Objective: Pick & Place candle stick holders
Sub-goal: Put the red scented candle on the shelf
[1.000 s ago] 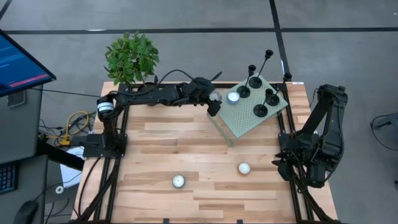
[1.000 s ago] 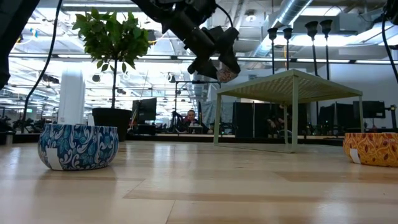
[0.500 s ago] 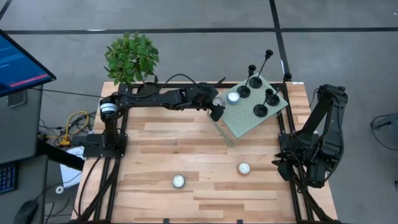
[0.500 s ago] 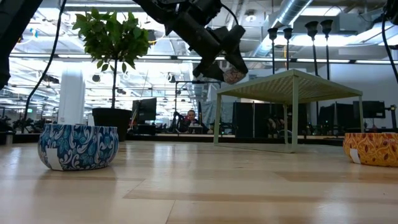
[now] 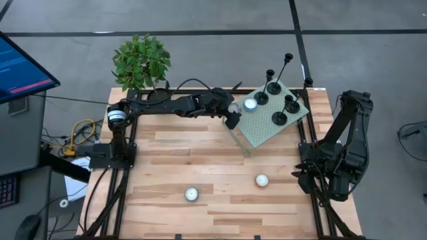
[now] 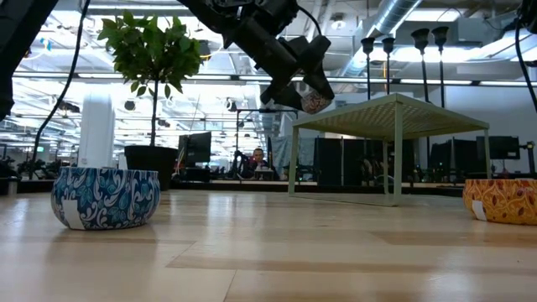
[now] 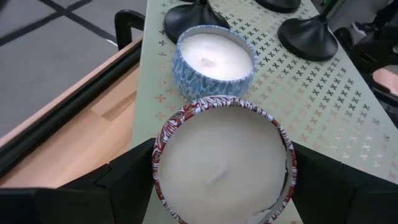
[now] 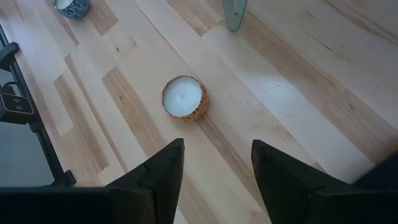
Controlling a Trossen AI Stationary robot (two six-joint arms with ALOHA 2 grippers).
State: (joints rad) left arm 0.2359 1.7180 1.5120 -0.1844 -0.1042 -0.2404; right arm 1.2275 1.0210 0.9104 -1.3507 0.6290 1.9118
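Several black candle stick holders (image 5: 279, 118) stand on their disc bases on a green perforated stand (image 5: 267, 127) at the table's far right; three bases (image 7: 308, 38) show in the left wrist view. A blue candle tin (image 7: 214, 62) sits on the stand's left part. My left gripper (image 5: 232, 109) hovers at the stand's left edge, shut on a red-patterned candle tin (image 7: 224, 163). My right gripper (image 8: 214, 171) waits open above the table's right side, over an orange candle tin (image 8: 184, 98). My left gripper pinches the red-patterned tin's round wall (image 7: 157, 171) between its two fingers, one on each opposite side. The fingers reach in from the table's left, slanting a little down. The tin sits upright, wax up, lifted clear just over the stand's edge (image 6: 315, 101).
Two candle tins rest on the wooden table near its front: a blue one (image 5: 192, 194) and an orange one (image 5: 261, 180). A potted plant (image 5: 141, 61) stands at the far left corner. The stand's thin legs (image 6: 395, 164) reach the tabletop.
My left gripper has edged a little toward the green stand with the red-patterned tin still held upright, then kept still.
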